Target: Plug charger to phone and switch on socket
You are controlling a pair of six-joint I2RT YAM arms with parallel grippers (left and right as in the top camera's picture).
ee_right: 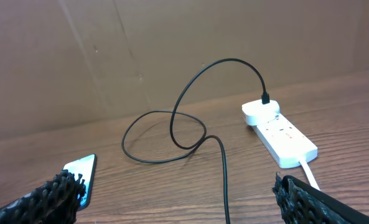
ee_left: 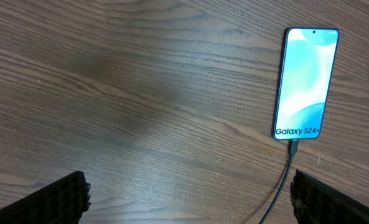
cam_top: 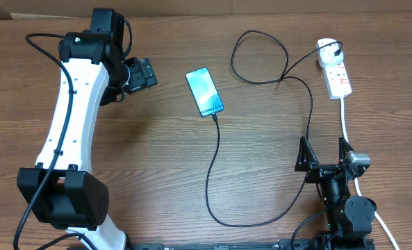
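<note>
Left gripper (ee_left: pixel 190 193): gaped wide, empty
Right gripper (ee_right: pixel 175 190): gaped wide, empty
Thin black cable (cam_top: pixel 218 146): is plugged into slim blue-screened phone (cam_top: pixel 205 92)

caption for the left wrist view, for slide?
Open left gripper over wooden table; slim black-edged phone with light blue screen lies flat, thin black charger cable plugged into its bottom edge.

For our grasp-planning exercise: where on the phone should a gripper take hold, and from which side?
Grip the phone across its two long edges, near mid-length, coming straight down from above. It lies flat, screen up, on the table, so only the thin sides offer opposing faces. The charger occupies one short end, so keep clear there.
</note>
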